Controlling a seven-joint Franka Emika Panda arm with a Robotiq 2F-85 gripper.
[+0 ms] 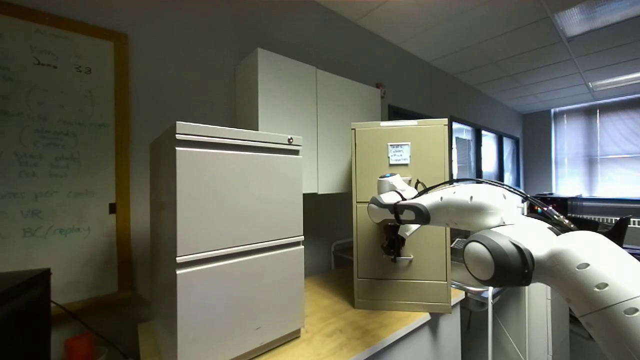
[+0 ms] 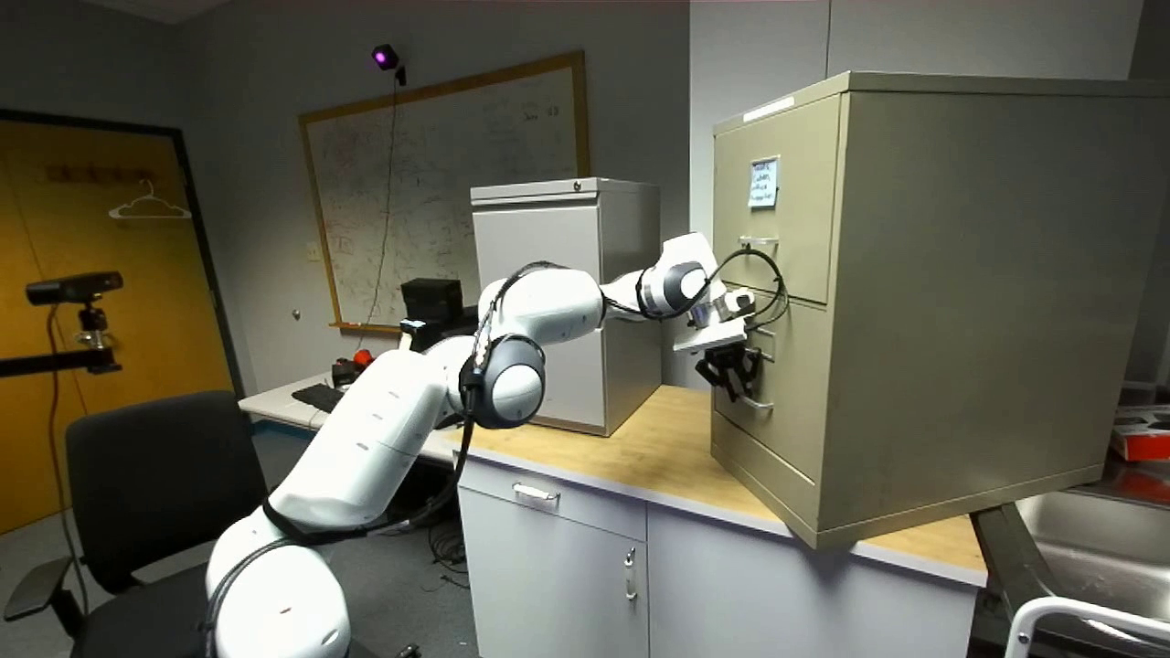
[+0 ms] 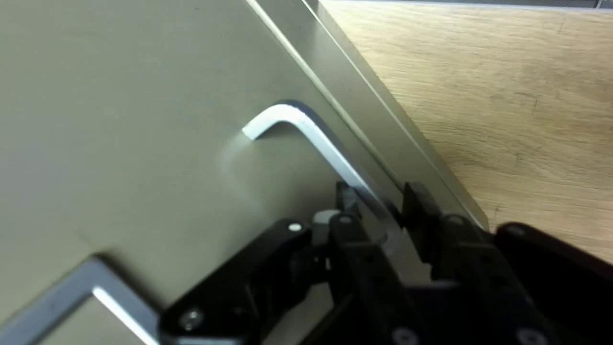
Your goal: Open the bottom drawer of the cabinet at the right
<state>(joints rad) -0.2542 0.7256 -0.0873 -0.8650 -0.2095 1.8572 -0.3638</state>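
The beige cabinet [image 2: 969,292] stands at the right end of the counter in both exterior views. Its bottom drawer [image 1: 427,257] looks flush with the cabinet front. A thin silver handle [image 3: 316,139] crosses diagonally between my fingers in the wrist view. My gripper [image 3: 381,200], pointing down at the drawer front, is shut on that handle, one finger on each side. The far part of the handle is hidden behind the jaws. In an exterior view the black gripper [image 2: 742,393] meets the handle [image 2: 758,404] at the drawer's lower part.
A grey two-drawer cabinet [image 1: 240,200] stands to the left on the wooden counter [image 1: 335,320]. A grey label frame [image 3: 91,280] sits on the drawer front near my gripper. A sink [image 2: 1097,539] lies beyond the cabinet. Cables [image 2: 777,283] loop beside the wrist.
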